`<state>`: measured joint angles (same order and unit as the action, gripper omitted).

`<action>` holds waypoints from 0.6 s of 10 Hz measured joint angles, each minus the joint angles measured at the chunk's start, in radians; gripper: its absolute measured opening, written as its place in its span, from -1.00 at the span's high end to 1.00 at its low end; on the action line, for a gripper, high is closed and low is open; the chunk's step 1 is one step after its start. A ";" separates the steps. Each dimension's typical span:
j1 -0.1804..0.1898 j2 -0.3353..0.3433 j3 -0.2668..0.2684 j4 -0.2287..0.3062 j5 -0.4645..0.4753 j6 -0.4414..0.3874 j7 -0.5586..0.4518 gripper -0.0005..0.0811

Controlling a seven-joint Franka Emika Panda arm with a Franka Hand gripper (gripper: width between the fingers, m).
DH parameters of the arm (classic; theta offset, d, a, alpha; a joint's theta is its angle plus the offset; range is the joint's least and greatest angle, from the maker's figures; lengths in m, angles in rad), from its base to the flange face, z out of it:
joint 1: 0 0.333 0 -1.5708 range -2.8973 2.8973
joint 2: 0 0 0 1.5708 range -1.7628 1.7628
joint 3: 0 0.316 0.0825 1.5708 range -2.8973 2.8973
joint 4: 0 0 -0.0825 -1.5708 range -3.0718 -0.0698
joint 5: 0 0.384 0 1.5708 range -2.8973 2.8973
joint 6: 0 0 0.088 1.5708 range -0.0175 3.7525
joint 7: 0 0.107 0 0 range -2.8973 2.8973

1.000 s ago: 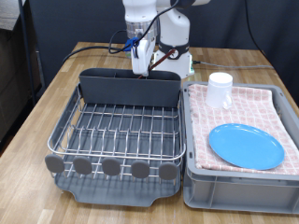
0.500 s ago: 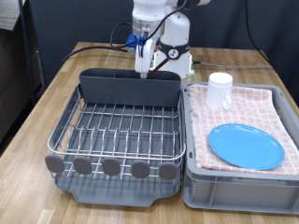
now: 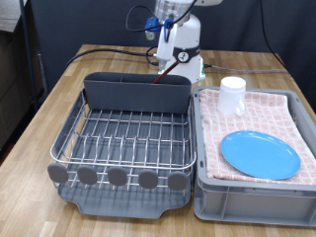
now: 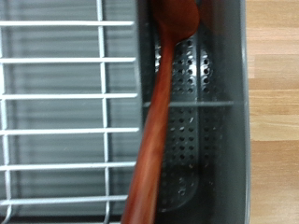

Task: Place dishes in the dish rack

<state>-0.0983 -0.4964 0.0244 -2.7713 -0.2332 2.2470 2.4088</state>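
Gripper point(image 3: 164, 22) risen; wooden spoon point(image 4: 161, 121) left in dish rack point(image 3: 123, 148) compartment.

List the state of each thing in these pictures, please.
wooden spoon: leaning in the rack's back compartment
dish rack: wire grid bare
white cup: upside down in the tub
blue plate: flat on the checked cloth
tool: raised above the rack

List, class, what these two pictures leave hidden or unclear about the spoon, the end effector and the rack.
- Spoon: in the wrist view the picture's edges cut off both its ends; in the exterior view the rack's back compartment hides its bowl end.
- End effector: exterior view, too small to see its fingers clearly; absent from the wrist view.
- Rack: wrist view shows only part.
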 joint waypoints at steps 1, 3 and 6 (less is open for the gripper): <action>0.018 -0.015 0.021 0.019 0.000 -0.017 -0.010 -0.97; 0.078 -0.017 0.042 0.069 0.007 -0.050 -0.090 -0.98; 0.183 0.008 0.049 0.149 0.030 -0.075 -0.271 -0.98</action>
<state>0.0847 -0.4880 0.0734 -2.6224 -0.2035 2.1720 2.1376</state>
